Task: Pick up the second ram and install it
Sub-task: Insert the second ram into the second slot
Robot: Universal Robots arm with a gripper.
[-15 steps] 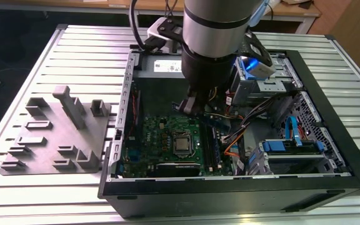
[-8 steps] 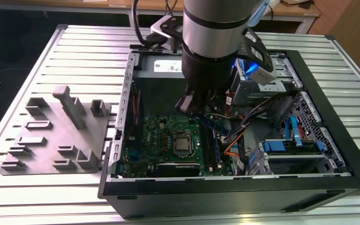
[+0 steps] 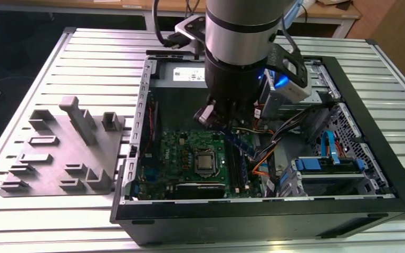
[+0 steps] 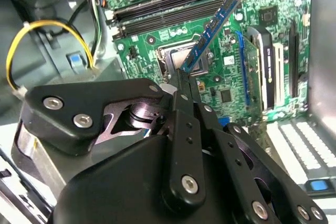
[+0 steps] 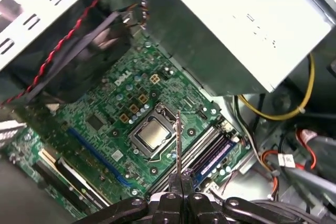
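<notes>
Starting at the exterior view's left, the grey tray (image 3: pixel 55 158) with its upright blocks sits on the slatted desk (image 3: pixel 19 84), just beside the open computer case (image 3: pixel 392 174). I judge it is parked there so parts wait within easy reach of the case.

Moving right, the arm (image 3: pixel 241 63) reaches down into the case over the green motherboard (image 3: pixel 181 158).

In the second wrist view the pincer (image 4: pixel 185 80) is clenched on the second ram (image 4: pixel 212 30), its two fingers pressed flat against the faces at one end. The rest of the blue-green stick juts out past the fingertips at a slant. That thin-face grip seems chosen to leave the gold-edged end free.

In the first wrist view the stick (image 5: pixel 179 145) shows edge-on as a fine line rising from the pincer (image 5: pixel 181 179). It hangs over the board between the processor socket (image 5: pixel 152 135) and the long black slots (image 5: pixel 194 153), apart from both. It sits in no slot yet.

Further right one slot looks filled by a bluish stick (image 5: pixel 215 158), though I cannot be sure.
</notes>
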